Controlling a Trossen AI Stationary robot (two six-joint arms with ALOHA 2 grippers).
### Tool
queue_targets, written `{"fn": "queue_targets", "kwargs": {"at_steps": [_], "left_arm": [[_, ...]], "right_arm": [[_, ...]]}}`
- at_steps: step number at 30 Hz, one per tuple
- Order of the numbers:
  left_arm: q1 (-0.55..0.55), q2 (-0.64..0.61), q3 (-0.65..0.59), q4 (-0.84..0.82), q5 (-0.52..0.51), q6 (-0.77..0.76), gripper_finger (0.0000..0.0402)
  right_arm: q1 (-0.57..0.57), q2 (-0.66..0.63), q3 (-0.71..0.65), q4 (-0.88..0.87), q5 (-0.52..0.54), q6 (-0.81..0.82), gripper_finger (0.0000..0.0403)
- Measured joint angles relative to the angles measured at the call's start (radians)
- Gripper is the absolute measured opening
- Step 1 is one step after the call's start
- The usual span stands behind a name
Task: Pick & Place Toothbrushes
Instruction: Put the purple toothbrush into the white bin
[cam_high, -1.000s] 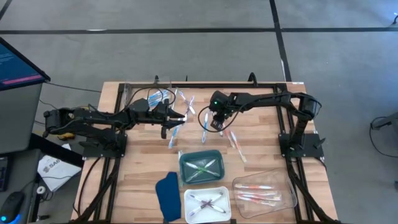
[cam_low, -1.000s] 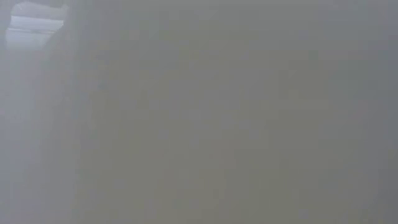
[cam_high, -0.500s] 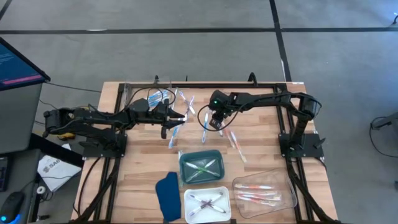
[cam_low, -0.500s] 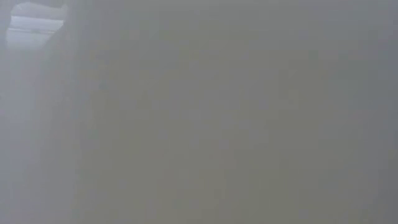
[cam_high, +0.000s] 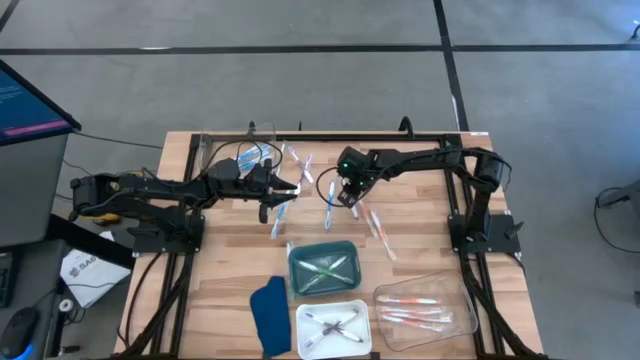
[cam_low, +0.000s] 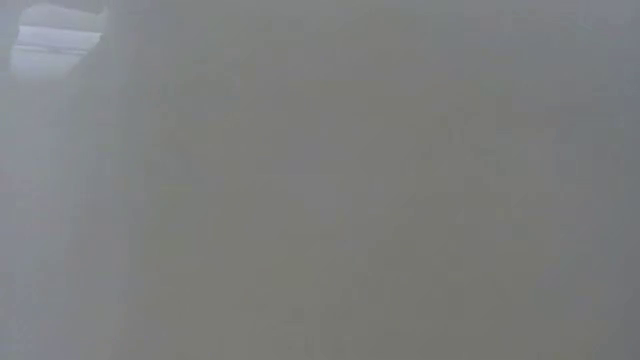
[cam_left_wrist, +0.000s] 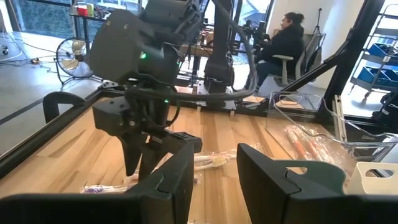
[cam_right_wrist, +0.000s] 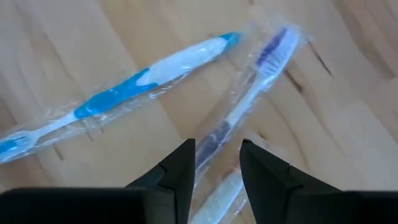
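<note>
Right claw (cam_right_wrist: 214, 168) | lowered slightly toward table; part-open astride purple toothbrush (cam_right_wrist: 245, 99) | left claw (cam_left_wrist: 214, 171) unmoved, part-open, empty

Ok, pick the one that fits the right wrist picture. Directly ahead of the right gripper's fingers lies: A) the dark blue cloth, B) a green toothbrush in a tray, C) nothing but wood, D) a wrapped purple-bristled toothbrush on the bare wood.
D: the wrapped purple-bristled toothbrush runs up from between the fingers of the right gripper on the wooden table, with a blue toothbrush beside it.
</note>
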Motion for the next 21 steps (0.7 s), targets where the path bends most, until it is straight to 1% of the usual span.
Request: {"fn": "queue_targets", "kwargs": {"at_steps": [16,21], "left_arm": [[-0.001,0.000,0.000,0.000,-0.003,0.000,0.0115],[-0.001,0.000,0.000,-0.001,-0.003,0.000,0.0115]], "right_arm": [[0.014,0.001,0.000,0.014,-0.005,0.000,0.0120],[0.012,0.001,0.000,0.014,-0.004,0.026,0.0120]]}}
